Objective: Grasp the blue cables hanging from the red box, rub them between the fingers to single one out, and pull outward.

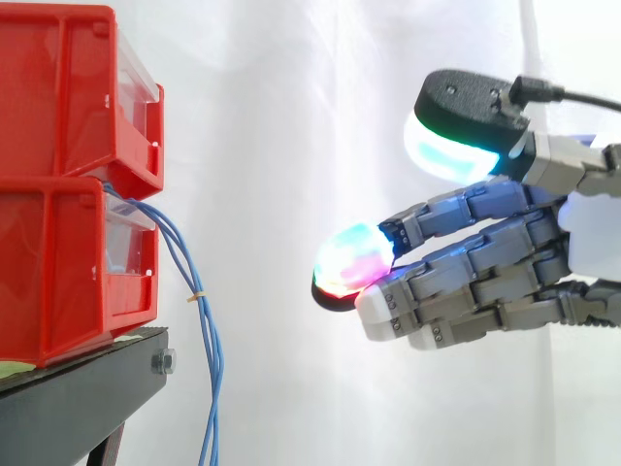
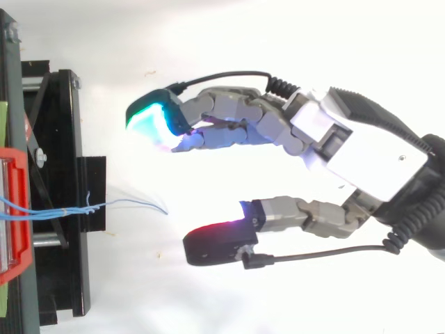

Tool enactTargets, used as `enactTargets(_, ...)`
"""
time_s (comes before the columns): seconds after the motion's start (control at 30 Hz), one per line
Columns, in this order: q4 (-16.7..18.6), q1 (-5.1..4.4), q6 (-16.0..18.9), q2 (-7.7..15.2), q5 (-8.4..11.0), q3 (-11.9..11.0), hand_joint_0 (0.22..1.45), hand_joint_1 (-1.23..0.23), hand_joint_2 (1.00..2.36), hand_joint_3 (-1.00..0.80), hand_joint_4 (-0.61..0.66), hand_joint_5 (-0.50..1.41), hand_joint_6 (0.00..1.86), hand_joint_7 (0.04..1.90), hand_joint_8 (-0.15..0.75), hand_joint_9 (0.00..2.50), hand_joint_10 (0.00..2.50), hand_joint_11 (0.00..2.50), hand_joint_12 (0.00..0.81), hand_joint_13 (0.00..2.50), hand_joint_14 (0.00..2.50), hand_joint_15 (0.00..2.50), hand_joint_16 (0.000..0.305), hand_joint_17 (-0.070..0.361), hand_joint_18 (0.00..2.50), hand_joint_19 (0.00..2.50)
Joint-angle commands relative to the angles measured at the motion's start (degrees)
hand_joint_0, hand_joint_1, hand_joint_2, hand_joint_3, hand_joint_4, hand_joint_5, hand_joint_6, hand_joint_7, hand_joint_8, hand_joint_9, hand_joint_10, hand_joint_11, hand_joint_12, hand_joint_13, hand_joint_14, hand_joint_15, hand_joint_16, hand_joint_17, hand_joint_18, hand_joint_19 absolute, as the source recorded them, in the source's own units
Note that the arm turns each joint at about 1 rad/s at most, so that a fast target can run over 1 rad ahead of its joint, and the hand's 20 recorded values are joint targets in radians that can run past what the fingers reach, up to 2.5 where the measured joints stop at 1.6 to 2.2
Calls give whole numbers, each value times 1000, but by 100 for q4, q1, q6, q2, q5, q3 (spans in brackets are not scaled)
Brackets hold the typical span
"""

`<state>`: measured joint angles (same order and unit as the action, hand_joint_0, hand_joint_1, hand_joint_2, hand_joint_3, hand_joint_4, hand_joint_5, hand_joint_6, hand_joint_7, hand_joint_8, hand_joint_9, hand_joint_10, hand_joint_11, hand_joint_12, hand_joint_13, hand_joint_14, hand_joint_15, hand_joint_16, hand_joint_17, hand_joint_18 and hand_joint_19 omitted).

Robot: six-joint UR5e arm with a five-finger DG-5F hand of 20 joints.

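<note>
fingertips (image 1: 354, 257) glow pink, cyan and white at centre-right of the side view, pointing left w/ nothing between them. from above, a green pad sits upper centre-left and a dark, red-edged pad lower centre, a wide gap btwn them: the hand (image 2: 348, 139) is spread open, holding nothing, reaching in from the right edge.

left of the pads, clearly apart, the blue cables (image 1: 210, 335) hang slack from the red bins (image 1: 58, 243) at the left edge, dropping past the black stand (image 1: 87, 388) to the bottom of the frame. a small yellow tie (image 1: 199, 295) binds them partway down. white curtain (image 1: 291, 97) behind.

risks, as i judge them: closing now would likely pinch air, since the hand is short of the strands. they're thin and slack, so a brush from one pad could swing them aside. the tie may stop one strand sliding free when rubbed; a hard pull could drag a bin forward.
</note>
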<state>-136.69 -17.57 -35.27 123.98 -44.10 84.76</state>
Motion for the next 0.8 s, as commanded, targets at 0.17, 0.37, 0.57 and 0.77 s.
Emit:
enactTargets(0.17,600,-1,-50,135,24,-3,537,-616,1010,-372,298,-156,503,830,293,591,4,121,428,453,12,299,58,130,238,406)
enactTargets(0.37,793,-27,-23,337,33,-91,537,-648,1008,-401,313,-148,503,871,293,626,6,167,416,502,12,338,57,128,284,432)
enactTargets(0.57,160,-27,337,750,33,-654,535,-653,1008,-405,318,-143,503,900,291,646,8,192,418,508,14,350,57,127,305,439)
enactTargets(0.77,90,-19,363,899,33,-838,533,-641,1009,-403,325,-140,503,907,299,658,6,196,425,517,13,356,56,127,308,447)
